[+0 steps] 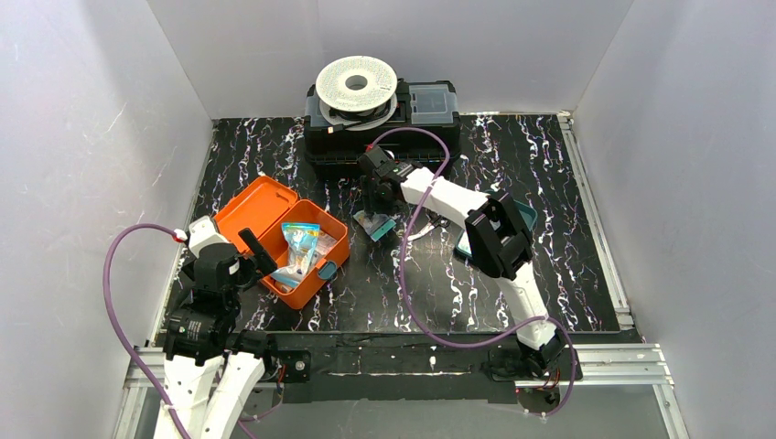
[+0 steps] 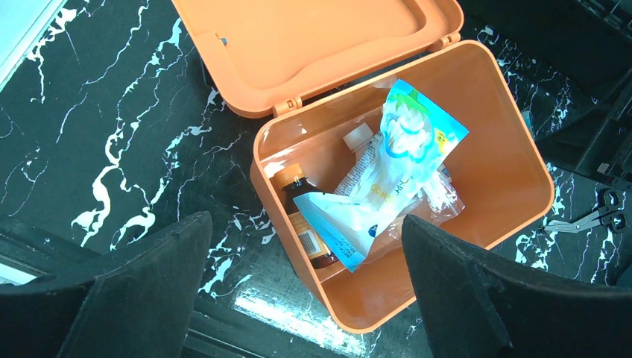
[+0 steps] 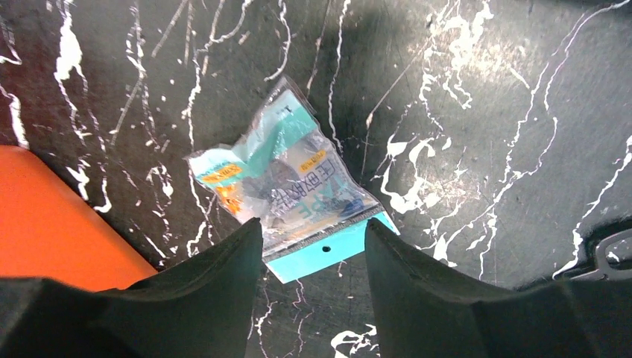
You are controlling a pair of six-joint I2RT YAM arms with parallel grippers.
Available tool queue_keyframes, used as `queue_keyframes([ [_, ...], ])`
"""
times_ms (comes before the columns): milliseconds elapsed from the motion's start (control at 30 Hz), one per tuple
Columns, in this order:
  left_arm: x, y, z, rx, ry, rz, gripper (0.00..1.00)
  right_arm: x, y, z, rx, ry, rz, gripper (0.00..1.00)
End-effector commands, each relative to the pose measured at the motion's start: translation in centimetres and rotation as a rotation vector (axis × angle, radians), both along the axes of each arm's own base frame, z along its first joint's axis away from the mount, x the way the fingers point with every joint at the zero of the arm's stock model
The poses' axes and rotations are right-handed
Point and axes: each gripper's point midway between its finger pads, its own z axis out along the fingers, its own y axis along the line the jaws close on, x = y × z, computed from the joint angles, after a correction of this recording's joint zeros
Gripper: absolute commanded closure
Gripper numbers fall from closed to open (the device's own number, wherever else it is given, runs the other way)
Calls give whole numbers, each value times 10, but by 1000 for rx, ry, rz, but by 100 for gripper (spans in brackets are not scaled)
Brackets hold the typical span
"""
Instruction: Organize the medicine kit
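Observation:
The medicine kit (image 1: 259,210) stands open at the left, its lid tipped back. Inside the orange box (image 2: 507,156) lie a blue-and-white pouch (image 2: 395,171), a brown bottle (image 2: 302,235) and clear wrappers. My left gripper (image 2: 305,218) hovers open over the box's near corner, holding nothing. A clear tape packet (image 3: 287,179) with a teal header lies flat on the black marbled table, right of the kit. My right gripper (image 3: 313,221) is just above it, open, its fingers either side of the teal header edge. In the top view that gripper (image 1: 377,218) sits mid-table.
A black toolbox (image 1: 430,105) with a white spool (image 1: 357,84) on top stands at the back. Scissors (image 3: 611,253) lie right of the packet. A teal tray (image 1: 528,212) is partly hidden under the right arm. White walls close in three sides.

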Motion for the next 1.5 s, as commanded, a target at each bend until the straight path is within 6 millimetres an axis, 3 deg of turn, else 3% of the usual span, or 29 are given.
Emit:
queue_keyframes([
  [0, 1, 1, -1, 11, 3, -2, 0, 21, 16, 42, 75, -104, -23, 40],
  [433, 1, 0, -2, 10, 8, -4, 0, 34, 15, 10, 1, -80, -38, 40],
  [1233, 2, -1, -2, 5, 11, -11, 1, 2, -14, -47, -170, 83, 19, 47],
  [1300, 2, -2, -2, 5, 10, -14, 0, -4, -17, -50, -181, 104, 25, 51],
  [1467, 2, -2, -2, 5, 8, -14, 1, -18, -29, -54, -191, 122, 25, 72],
])
